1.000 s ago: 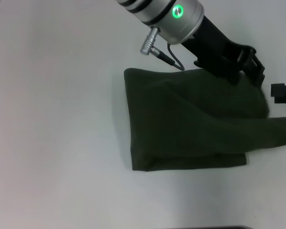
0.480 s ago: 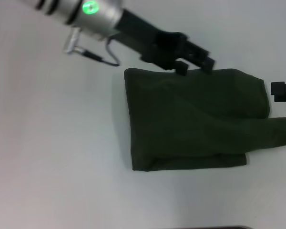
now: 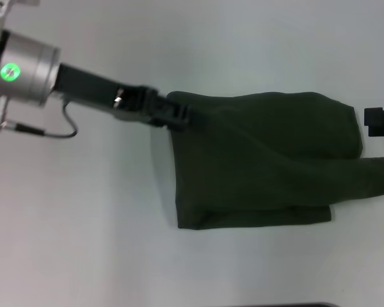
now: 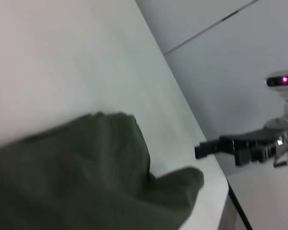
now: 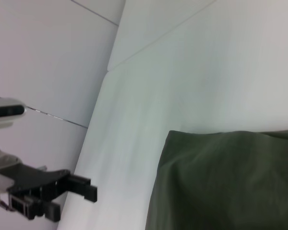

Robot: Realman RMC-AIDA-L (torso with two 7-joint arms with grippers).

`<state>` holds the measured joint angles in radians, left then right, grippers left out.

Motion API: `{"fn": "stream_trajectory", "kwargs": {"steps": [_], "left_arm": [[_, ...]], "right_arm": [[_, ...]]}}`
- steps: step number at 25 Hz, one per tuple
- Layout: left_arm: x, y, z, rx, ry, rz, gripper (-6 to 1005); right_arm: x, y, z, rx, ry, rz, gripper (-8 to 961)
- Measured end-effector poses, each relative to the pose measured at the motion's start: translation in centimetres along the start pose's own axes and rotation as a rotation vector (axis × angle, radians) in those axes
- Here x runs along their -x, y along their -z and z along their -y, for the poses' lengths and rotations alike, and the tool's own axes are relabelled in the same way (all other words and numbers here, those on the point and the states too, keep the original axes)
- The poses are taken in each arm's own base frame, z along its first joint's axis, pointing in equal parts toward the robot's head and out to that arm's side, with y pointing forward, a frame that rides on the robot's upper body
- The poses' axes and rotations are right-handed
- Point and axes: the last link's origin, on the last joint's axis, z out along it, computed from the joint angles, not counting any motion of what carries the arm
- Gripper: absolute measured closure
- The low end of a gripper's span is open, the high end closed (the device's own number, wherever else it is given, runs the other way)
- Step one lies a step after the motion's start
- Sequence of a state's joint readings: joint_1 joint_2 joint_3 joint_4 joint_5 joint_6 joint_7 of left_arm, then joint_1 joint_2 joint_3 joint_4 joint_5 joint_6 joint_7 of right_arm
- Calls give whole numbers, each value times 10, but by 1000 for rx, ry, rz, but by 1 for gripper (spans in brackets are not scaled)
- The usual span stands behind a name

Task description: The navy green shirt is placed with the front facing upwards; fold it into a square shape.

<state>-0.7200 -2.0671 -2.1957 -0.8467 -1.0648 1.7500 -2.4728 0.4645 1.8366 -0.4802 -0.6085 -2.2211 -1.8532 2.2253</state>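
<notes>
- Shirt (image 3: 262, 160): one dark green shirt lies on the white table (image 3: 83, 224) in the head view, folded into a rough block with no lettering showing. One flap runs out to the right, reaching the picture's right edge.
- Head view, arms: two grippers show. The left gripper (image 3: 179, 117) comes in from the left on a silver arm with one green light, and its tip sits at the shirt's far left corner. Whether its fingers are wide, narrow or pinching cloth, I cannot tell from this view.
- Head view, right side: the right gripper (image 3: 379, 121) only peeks in at the right edge, just beside the shirt's right end; only a black part shows, so its opening cannot be judged.
- Left wrist view: one expanse of green shirt (image 4: 81, 177) fills the near part. The right gripper (image 4: 230, 146) hangs above the table, apart from the cloth.
- Right wrist view: the shirt (image 5: 225, 182) lies on the table, and the left gripper (image 5: 79, 187) shows farther off with two black fingers spread apart.
</notes>
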Motion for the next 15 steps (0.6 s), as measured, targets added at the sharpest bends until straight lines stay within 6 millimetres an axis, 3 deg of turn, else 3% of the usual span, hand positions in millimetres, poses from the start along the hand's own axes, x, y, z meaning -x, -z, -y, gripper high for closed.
{"fn": "stream_trajectory", "kwargs": {"steps": [4,11,15], "left_arm": [[17,12,7,16,1,-29,298],[24,35,16,2,14,-108,308],[27,38,18,-1,18,-99,308]], "right_arm": [[-2,-1,-1,9,-23,-6,121],[-6,-22,-5,27,-50,-96,120],[-5,-33,-10,42,-38,-133,119]]}}
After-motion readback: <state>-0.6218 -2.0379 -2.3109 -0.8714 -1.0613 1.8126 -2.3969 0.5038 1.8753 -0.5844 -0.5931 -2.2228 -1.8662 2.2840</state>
